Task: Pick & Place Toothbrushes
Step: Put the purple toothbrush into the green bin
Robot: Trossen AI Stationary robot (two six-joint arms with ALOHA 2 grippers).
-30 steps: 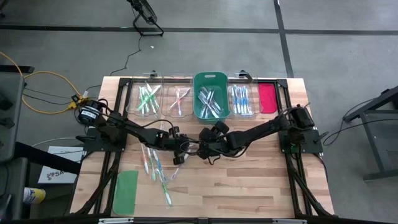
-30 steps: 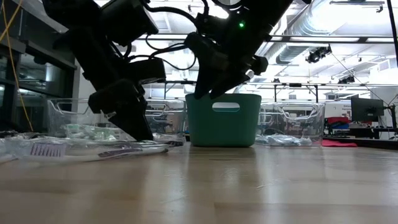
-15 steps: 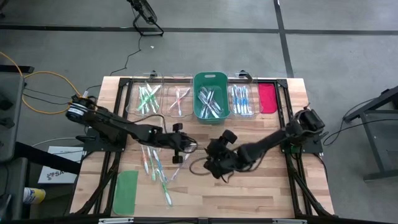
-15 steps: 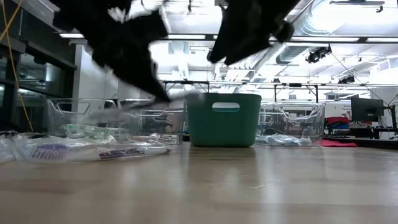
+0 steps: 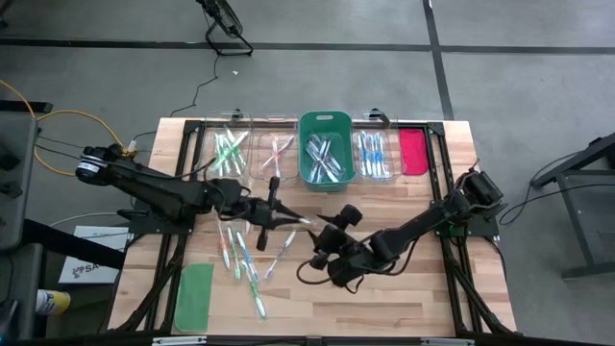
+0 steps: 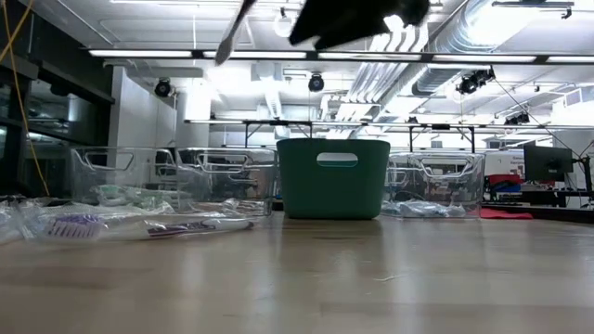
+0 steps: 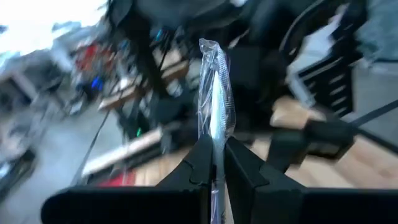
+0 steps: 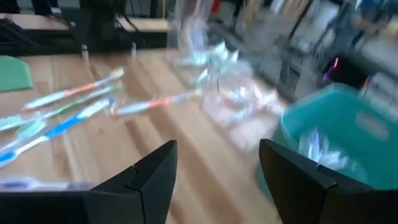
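Note:
My left gripper (image 5: 279, 215) hangs over the table's middle, shut on one toothbrush in a clear wrapper (image 7: 215, 106); the brush (image 5: 302, 221) juts past the fingertips toward the right. My right gripper (image 5: 327, 258) hovers open just to the near right of it, nothing between its fingers (image 8: 214, 180). Several loose toothbrushes (image 5: 245, 258) lie flat on the wood below the left gripper. More toothbrushes lie in two clear bins (image 5: 227, 151) (image 5: 276, 154), a green bin (image 5: 326, 151) and a third clear bin (image 5: 374, 154) at the far edge. My left gripper pinches the wrapped toothbrush between its two fingers at the brush's lower stretch (image 7: 214, 154). The fingers come level from the table's left and the brush runs on beyond them, along their line. The brush is lifted clear of the table.
A red-pink lid (image 5: 412, 151) lies flat at the far right beside the bins, and a green lid (image 5: 195, 296) lies at the near left corner. Bare wood stretches along the near right (image 5: 404, 298).
My left gripper has risen from the pile of loose toothbrushes, tipping from pointing down to level, and has lifted one wrapped brush clear of the table. My right gripper has gone toward the table's near edge and a little up, staying open.

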